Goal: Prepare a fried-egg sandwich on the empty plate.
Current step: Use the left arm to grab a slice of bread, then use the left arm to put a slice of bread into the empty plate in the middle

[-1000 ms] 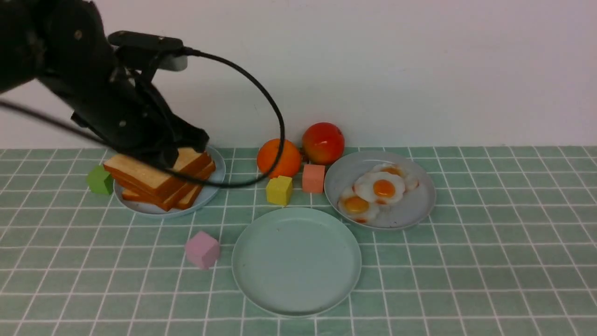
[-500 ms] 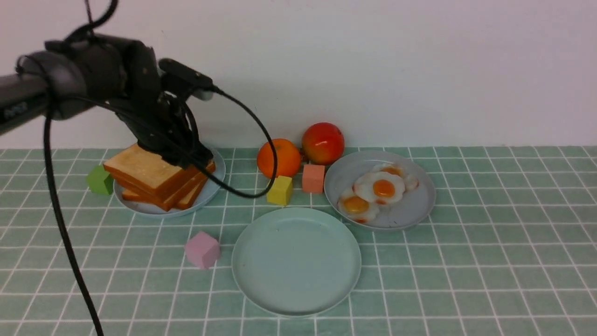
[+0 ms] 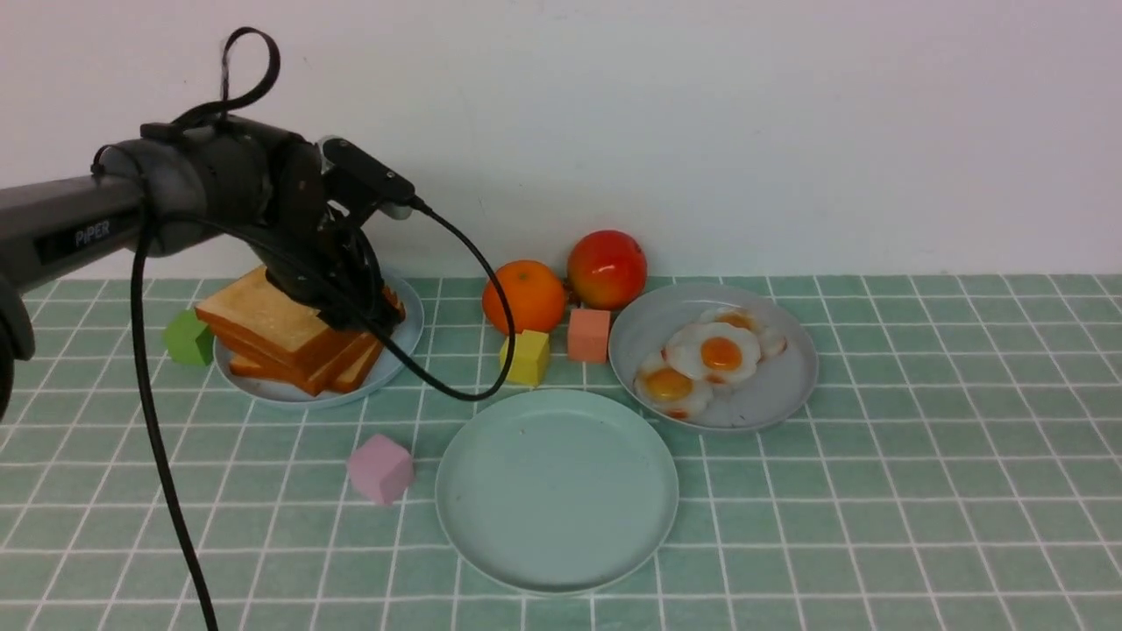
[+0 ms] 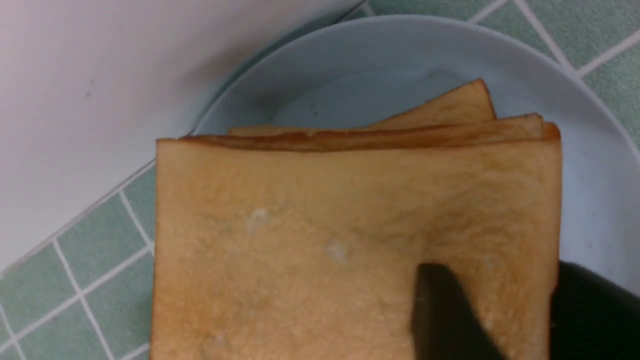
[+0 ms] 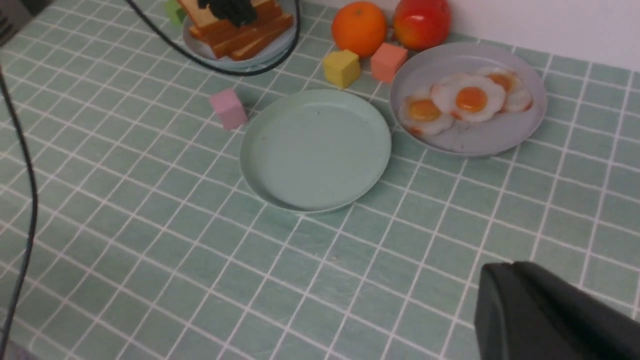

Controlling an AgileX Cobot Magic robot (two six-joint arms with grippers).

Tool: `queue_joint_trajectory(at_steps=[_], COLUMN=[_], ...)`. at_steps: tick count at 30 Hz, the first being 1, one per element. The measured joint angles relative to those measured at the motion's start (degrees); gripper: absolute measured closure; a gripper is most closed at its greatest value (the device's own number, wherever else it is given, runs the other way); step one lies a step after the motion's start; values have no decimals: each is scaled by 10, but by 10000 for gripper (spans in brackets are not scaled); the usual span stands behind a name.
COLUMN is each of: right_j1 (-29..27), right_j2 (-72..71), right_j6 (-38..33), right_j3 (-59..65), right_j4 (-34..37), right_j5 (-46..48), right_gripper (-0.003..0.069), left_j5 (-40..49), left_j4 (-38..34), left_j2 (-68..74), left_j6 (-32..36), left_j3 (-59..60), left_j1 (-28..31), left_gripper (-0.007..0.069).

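front: low, forward | left wrist: close over toast stack [image 4: 350,240] | right wrist: far, same stack

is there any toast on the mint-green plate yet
No, the round pale mint-green plate is bare, and the golden-brown toast slices sit stacked on the light-blue plate.

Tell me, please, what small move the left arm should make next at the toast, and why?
Probably close the left gripper on the top toast slice. One finger lies over that slice near its edge and the other stands beside the edge, so the slice sits between the jaws, but a firm pinch does not show. The empty plate holds no toast yet.
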Motion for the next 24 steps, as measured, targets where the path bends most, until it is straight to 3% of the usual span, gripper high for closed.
queue_joint_trajectory(at_steps=[3,5,16,19,24], right_j1=[0,0,0,0,0], right_j2=[0,0,0,0,-8], right_j6=[0,0,0,0,0], right_j3=[0,0,-1,-1,-1], right_j4=[10,13,13,-3,-34], right_j5=[1,2,18,20,21], right_gripper=[642,640,634,634,627], left_j5=[1,4,75,92,73], left_j4=[0,1,-32,-64,-44], left_j2=[0,-3,-136,-184,-201], left_j6=[-2,-2,-22,-26,-24], left_j3=[0,-1,1,24,143], left_j1=[0,-1,-32,-83,-246], left_gripper=[542,602,612,612,612])
